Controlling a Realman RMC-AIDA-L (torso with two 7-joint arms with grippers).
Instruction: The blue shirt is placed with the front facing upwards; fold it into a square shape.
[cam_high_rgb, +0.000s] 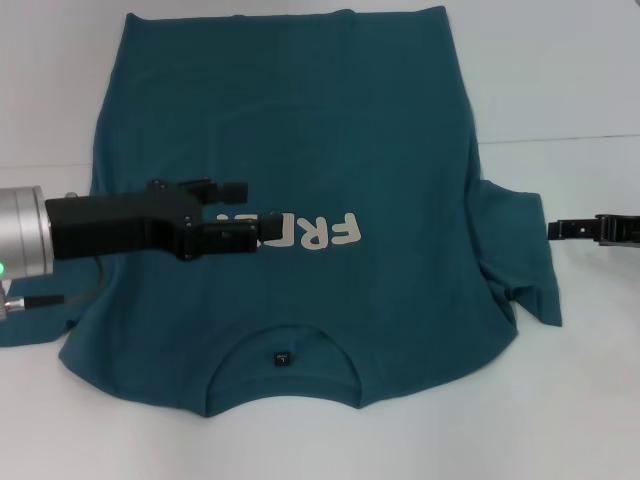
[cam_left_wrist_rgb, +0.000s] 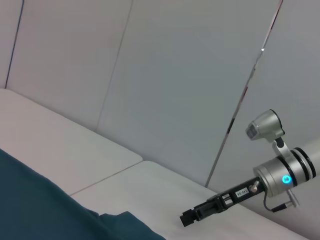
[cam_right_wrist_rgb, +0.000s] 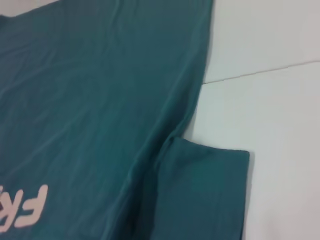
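Note:
The blue shirt lies flat on the white table, front up. Its collar and dark neck label are toward me and its hem is at the far side. My left gripper hovers open over the chest, covering the left part of the white lettering, with nothing between its fingers. My right gripper sits over the table just off the edge of the right sleeve. The left wrist view shows that same right gripper beyond a shirt edge. The right wrist view shows the shirt body and sleeve.
A seam runs across the white table on the right. Grey wall panels stand behind the table. The silver left forearm and its cable cover the shirt's left edge.

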